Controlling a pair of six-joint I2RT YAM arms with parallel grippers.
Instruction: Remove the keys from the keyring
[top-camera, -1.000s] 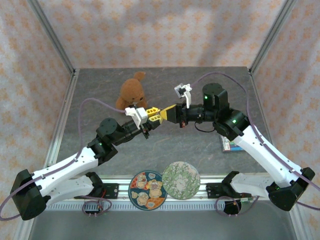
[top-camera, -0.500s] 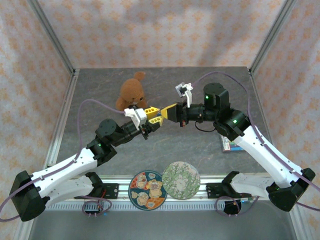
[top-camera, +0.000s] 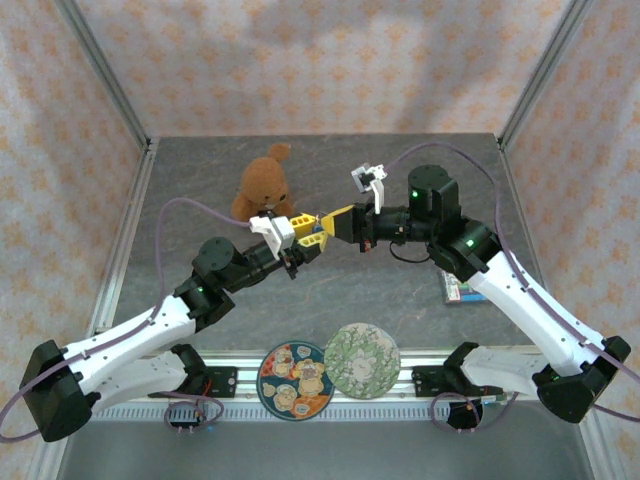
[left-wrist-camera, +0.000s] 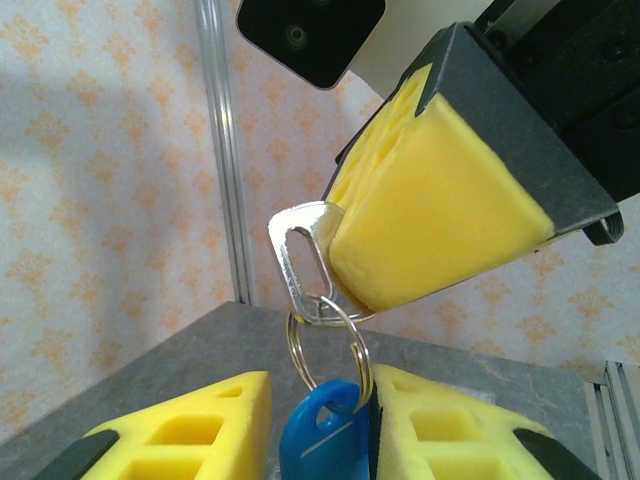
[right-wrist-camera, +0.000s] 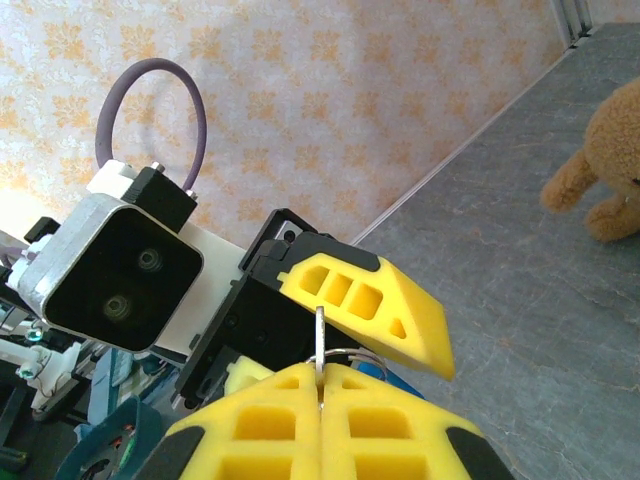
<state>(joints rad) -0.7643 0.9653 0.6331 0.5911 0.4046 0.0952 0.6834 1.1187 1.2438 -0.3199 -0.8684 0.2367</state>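
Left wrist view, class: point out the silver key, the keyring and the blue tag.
silver key (left-wrist-camera: 305, 216), left wrist view, top of its head.
keyring (left-wrist-camera: 294, 350), left wrist view, left arc.
blue tag (left-wrist-camera: 320, 432), left wrist view, its middle.

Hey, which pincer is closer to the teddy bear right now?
Left. The left pincer sits just right of the teddy bear, slightly toward the arm bases; the right pincer, shut on the silver key, is farther right.

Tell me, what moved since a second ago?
Hardly anything. The left gripper opened slightly around the blue plastic key tag. The right gripper stays pinched on the flat silver key, with the wire keyring hanging from it. The brown teddy bear stayed put.
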